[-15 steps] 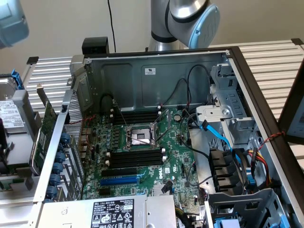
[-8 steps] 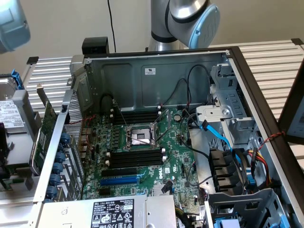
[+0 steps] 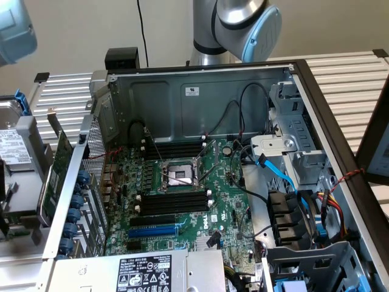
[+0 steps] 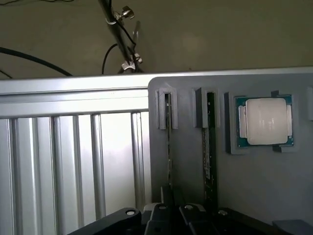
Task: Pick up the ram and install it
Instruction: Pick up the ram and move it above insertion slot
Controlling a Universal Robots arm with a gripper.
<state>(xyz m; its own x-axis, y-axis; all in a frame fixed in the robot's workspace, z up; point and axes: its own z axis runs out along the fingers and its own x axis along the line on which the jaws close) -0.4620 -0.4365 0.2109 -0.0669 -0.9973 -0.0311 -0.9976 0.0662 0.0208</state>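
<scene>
Wrist view: pick step in hand; gripper [image 4: 174, 211] narrow, apparently pinched on the ram [image 4: 168, 142] (on edge, in the slot nearest the grey holder's [image 4: 188, 161] edge, beside a 2nd stick [image 4: 209, 142]); lift prob. needs a straight pull along the slot, no twist.

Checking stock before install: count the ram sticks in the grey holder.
2. One ram stick stands edge-on in the slot nearest the ribbed rails; the other ram stick in the next slot, beside the processor. The grey holder runs off-frame, so more may be hidden.
</scene>
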